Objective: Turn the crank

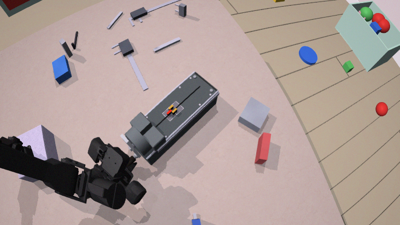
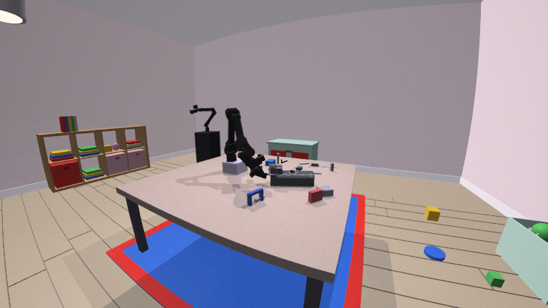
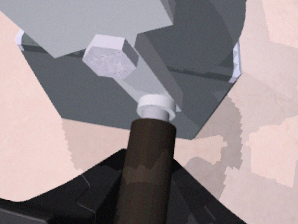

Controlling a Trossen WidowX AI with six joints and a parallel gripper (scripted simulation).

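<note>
The grey machine (image 1: pixel 192 104) (image 2: pixel 292 180) (image 3: pixel 90 95) lies on the table, its crank end towards the arm. Its red pointer (image 1: pixel 169 112) sits in the slot, slightly to the crank side of the two brass marks (image 1: pixel 171 107) (image 1: pixel 174 110), not level with them. The silver crank arm (image 3: pixel 139 84) slants from the hexagonal hub (image 3: pixel 109 58) down to the right, to the dark brown handle (image 3: pixel 150 150). My gripper (image 1: pixel 132 162) (image 2: pixel 265 176) (image 3: pixel 145 161) is shut on the handle, with a finger at each side. The handle's near end runs out of the wrist view.
A grey block (image 1: pixel 253 114) and a red block (image 1: pixel 263 147) lie beyond the machine's right side. A blue block (image 1: pixel 61 69) and several metal pieces lie across the table at upper left. A blue frame (image 2: pixel 249 197) stands near the front. The arm's pale base block (image 1: pixel 36 139) stands left.
</note>
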